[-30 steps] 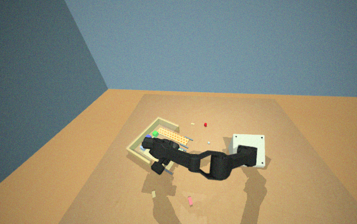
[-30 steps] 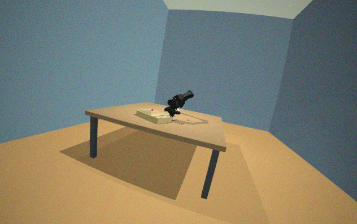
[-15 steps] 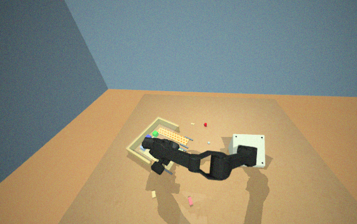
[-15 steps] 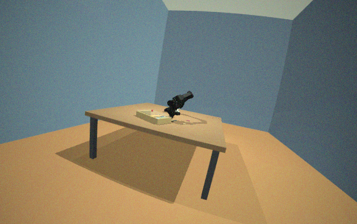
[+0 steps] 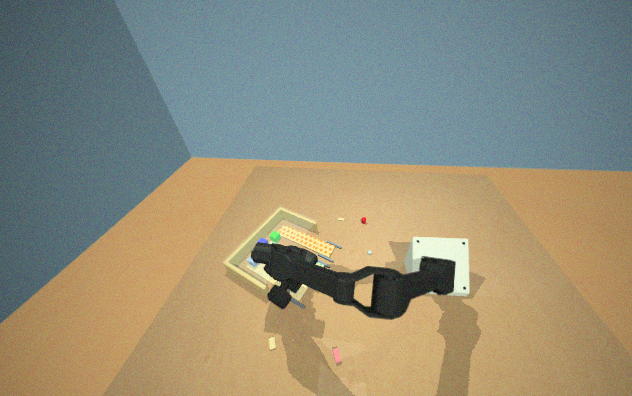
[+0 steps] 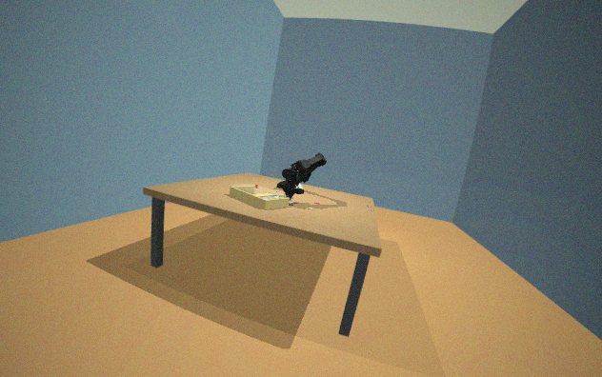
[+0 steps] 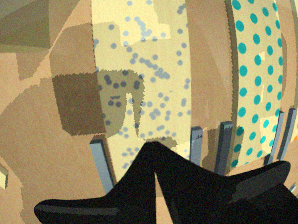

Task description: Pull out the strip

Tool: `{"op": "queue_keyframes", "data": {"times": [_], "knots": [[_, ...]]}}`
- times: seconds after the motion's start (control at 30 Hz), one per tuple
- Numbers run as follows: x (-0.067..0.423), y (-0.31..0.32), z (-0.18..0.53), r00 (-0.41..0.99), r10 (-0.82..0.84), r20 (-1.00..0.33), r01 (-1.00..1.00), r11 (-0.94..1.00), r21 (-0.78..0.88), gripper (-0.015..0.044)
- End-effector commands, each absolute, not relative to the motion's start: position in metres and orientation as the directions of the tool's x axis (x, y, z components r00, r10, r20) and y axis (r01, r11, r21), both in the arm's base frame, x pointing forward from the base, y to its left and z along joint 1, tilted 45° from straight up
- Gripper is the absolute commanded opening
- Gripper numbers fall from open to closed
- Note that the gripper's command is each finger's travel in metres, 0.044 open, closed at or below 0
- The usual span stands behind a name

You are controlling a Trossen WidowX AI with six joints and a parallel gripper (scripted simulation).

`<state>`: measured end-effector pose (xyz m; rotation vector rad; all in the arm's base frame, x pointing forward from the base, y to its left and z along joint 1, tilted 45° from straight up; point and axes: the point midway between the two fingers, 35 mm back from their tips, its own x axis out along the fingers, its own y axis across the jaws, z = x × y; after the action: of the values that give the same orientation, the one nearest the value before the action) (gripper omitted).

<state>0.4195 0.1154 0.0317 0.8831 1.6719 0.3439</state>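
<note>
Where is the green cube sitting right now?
In the top view the green cube sits inside the open-sided tray, near its far corner, beside the orange dotted strip and just beyond the arm's wrist; a blue-purple cube lies close by.

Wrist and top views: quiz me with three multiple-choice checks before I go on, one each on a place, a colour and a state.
1. Where is the green cube?
A. On the arm's white base
B. Inside the tray
C. Beside the pink block

2. In the wrist view, what colour are the dots on the pale yellow strip ahead of the gripper?
A. Blue
B. Red
C. Black

3. What state is the gripper in?
A. Wide open
B. Shut on a cube
C. Shut, holding nothing

Answers:
1. B, the cube sits within the tray's walls.
2. A, blue specks cover the strip.
3. C, the fingers meet with nothing between them.
</note>
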Motion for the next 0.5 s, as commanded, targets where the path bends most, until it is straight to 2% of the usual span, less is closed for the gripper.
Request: {"op": "queue_keyframes", "data": {"times": [0.0,0.47], "knots": [[0.4193,0.1174,0.0304,-0.062,0.708,-0.703,0.372,0.670,0.642,0.0000],[0.4197,0.1184,0.0294,-0.062,0.708,-0.703,0.372,0.670,0.642,0.0000]]}}
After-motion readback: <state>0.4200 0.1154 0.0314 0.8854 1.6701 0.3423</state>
